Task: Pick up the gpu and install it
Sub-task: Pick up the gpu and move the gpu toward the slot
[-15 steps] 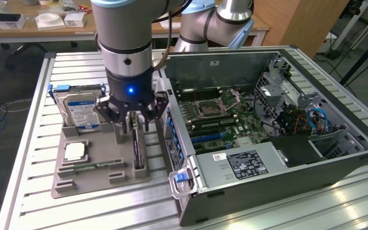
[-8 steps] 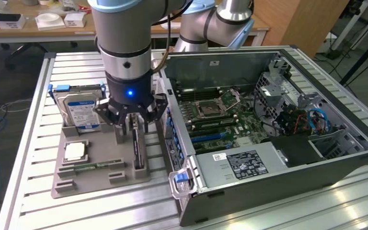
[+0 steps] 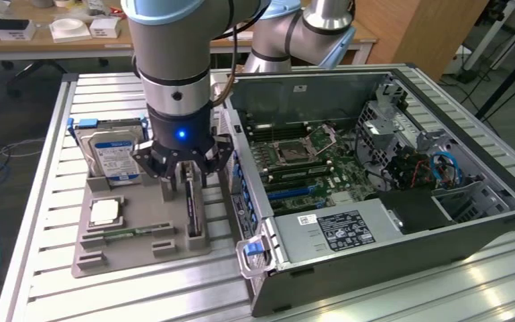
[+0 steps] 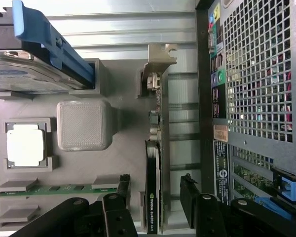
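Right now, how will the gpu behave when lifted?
Probably stiff: the gpu is a flat board with a metal bracket. Likely light, being thin. Standing on edge in the holder, it could tip if nudged sideways.

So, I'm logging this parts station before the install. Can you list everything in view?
gpu: one, dark with a pale bracket, standing on edge in a tray slot
hard drive: one, silver with a blue-white label, upright in a blue caddy on the tray
processor chip: one, silver, flat in a tray pocket
memory stick: one, green, standing on edge in the tray
tray: one, grey, on the table
computer case: one, dark, open, at the exterior view's right
power supply: one, grey, inside the case
table: one, slatted metal, under everything
robot arm: one, grey and blue, above the tray
gripper: one, black, open, its fingers on either side of the gpu with gaps
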Action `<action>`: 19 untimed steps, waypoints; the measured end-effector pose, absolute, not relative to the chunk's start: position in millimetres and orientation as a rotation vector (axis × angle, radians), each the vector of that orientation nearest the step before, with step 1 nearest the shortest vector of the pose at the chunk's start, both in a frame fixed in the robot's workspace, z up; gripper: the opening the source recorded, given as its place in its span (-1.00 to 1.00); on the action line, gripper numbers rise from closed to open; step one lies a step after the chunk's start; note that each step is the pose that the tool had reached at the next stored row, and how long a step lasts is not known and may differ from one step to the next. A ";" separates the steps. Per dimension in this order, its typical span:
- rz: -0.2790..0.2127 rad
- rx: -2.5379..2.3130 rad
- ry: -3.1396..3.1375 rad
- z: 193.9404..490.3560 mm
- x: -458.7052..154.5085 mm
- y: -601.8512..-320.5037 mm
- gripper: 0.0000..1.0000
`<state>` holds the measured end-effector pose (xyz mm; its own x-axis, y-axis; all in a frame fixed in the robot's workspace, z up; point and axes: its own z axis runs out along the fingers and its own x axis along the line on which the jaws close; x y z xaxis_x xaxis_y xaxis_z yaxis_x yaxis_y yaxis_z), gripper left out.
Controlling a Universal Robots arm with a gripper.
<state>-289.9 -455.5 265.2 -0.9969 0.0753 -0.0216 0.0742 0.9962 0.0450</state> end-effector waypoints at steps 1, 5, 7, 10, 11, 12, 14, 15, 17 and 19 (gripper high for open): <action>0.069 0.117 3.115 264.4 -289.9 -455.5 0.06; 0.069 0.117 3.115 260.6 -289.9 -455.5 0.06; 0.069 0.117 3.115 258.5 -289.9 -455.5 0.06; 0.069 0.117 3.115 255.4 -289.9 -455.5 0.06; 0.069 0.117 3.115 254.4 -289.9 -455.5 0.06; 0.069 0.117 3.115 253.4 -289.9 -455.5 0.06; 0.069 0.117 3.115 251.2 -289.9 -455.5 0.06; 0.069 0.117 3.115 250.2 -289.9 -455.5 0.06; 0.069 0.117 3.115 248.6 -289.9 -455.5 0.06; 0.069 0.117 3.115 247.0 -289.9 -455.5 0.06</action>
<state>-289.9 -455.5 247.0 -0.9969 0.0752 -0.0216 0.0742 0.9962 0.0449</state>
